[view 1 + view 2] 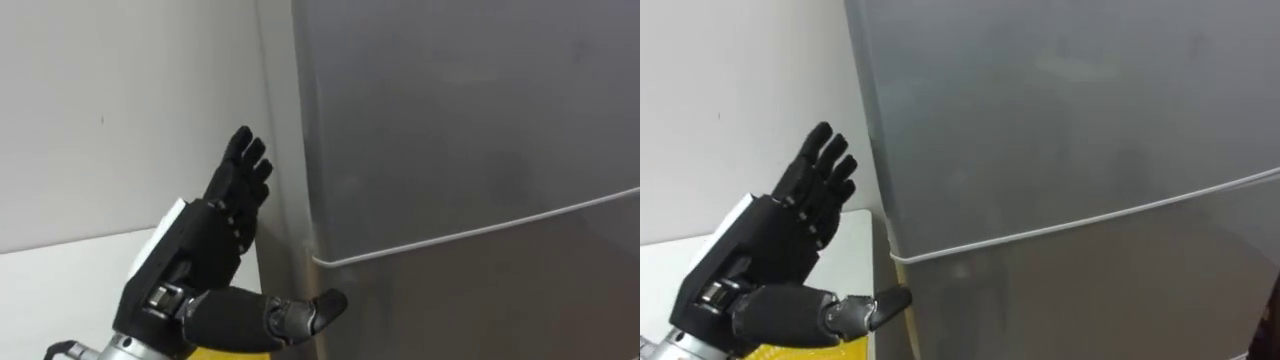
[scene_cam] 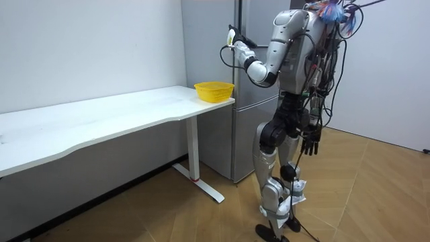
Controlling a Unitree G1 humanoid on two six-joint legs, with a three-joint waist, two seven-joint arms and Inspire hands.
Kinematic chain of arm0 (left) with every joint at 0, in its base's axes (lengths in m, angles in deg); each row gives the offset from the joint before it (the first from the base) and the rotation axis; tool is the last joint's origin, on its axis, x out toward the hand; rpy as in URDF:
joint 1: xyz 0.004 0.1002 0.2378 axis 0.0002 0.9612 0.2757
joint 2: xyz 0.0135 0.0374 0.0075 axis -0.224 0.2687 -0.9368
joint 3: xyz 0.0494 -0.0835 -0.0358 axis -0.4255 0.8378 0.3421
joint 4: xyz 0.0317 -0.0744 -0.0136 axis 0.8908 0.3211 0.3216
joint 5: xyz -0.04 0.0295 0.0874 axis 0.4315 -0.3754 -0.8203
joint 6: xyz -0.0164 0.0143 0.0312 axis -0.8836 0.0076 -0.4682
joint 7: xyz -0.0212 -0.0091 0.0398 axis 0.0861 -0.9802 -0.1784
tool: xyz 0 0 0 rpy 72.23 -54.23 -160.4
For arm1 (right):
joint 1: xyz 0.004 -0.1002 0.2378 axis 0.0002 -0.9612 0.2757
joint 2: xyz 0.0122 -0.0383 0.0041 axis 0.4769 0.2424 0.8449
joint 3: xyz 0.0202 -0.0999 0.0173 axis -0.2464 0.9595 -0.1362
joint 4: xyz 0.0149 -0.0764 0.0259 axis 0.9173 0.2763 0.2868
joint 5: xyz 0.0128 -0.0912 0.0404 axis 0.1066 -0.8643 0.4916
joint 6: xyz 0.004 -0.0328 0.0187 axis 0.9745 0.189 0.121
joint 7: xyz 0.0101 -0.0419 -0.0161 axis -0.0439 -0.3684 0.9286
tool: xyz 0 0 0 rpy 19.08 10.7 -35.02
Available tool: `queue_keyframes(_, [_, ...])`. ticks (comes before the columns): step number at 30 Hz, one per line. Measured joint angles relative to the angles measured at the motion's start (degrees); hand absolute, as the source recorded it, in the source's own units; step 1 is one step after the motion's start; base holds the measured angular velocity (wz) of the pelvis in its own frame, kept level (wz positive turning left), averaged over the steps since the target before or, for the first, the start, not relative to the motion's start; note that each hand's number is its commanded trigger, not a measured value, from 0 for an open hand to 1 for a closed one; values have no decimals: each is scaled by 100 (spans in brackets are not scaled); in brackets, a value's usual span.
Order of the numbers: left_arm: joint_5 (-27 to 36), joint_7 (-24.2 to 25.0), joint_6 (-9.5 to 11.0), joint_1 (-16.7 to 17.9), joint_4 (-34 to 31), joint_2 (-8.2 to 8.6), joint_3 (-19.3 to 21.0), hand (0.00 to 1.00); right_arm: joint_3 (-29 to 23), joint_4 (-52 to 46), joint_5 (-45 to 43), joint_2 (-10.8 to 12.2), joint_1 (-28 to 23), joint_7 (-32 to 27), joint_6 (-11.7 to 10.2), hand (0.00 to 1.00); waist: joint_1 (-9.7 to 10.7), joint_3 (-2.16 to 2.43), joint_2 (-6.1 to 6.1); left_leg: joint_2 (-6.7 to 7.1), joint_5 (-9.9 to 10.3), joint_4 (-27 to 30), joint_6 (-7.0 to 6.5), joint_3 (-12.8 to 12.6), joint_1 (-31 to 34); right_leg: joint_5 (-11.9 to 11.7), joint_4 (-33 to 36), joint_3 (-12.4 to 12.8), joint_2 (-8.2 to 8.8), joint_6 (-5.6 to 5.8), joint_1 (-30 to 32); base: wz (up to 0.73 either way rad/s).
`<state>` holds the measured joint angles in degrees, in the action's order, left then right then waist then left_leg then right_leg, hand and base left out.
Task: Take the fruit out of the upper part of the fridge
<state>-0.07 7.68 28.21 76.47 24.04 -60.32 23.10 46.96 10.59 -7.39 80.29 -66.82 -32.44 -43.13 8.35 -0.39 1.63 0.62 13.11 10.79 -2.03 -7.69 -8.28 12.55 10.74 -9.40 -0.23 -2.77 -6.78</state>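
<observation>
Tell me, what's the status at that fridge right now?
Left hand open, fingers straight, by upper door edge of the tall grey metal fridge. Right hand hangs at its side. Both doors shut; nothing retrieved yet.

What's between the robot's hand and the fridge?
Nothing. In the left eye view, the gap between the open left hand and the fridge is bare.
</observation>
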Motion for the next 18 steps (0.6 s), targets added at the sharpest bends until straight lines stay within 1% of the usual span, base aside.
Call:
queue_keyframes(4, [0, 78, -105, -1, 4, 0, -32, 0, -1, -30, 4, -1, 20, 50, 33, 0, 98, 4, 6, 1, 0, 0, 0, 0, -1, 0, -10, 6, -3, 0, -11, 0])
queue_keyframes(6, [-1, 110, -130, -2, 7, 0, -136, 0, -1, -34, 1, -3, 22, 50, 37, 0, 126, 8, 13, 0, 0, 0, 0, 0, -8, 0, -8, 36, -9, 0, -15, -5])
queue_keyframes(9, [-2, 188, -180, -2, 10, -2, -210, 0, 3, -29, 2, -20, 35, 52, 35, 0, 136, 5, 26, 0, 0, 1, 0, 15, -9, 0, -7, 94, -17, -1, -16, -9])
queue_keyframes(13, [-4, 255, -171, -26, 36, -7, -369, 0, 15, -30, 9, -31, 37, 36, 35, 0, 140, -1, 37, 4, 0, 1, 0, 10, -11, 0, 0, 95, -11, 0, -15, -1])
queue_keyframes(14, [-4, 281, -171, -53, 63, -11, -375, 20, 16, -31, 9, -33, 37, 35, 34, 0, 138, -3, 39, 4, 0, 1, 0, 5, -11, 0, 0, 95, -11, 0, -14, 0])
queue_keyframes(16, [-9, 300, -183, -130, 104, -15, -391, 93, 14, -30, 9, -33, 45, 37, 34, 0, 130, -4, 40, 4, 0, 0, 0, 8, -6, 2, -2, 93, -12, 3, -10, 2])
queue_keyframes(17, [-9, 321, -185, -156, 120, -24, -398, 100, 13, -29, 9, -34, 63, 37, 35, 0, 134, -5, 42, 4, 0, 0, 0, 10, -4, 2, 0, 93, -12, 3, -6, 0])
queue_keyframes(18, [-9, 307, -186, -162, 128, -25, -394, 100, 13, -31, 9, -34, 72, 38, 33, 0, 136, -5, 43, 4, 0, 1, 0, 14, -4, 2, 0, 94, -12, 3, -7, 0])
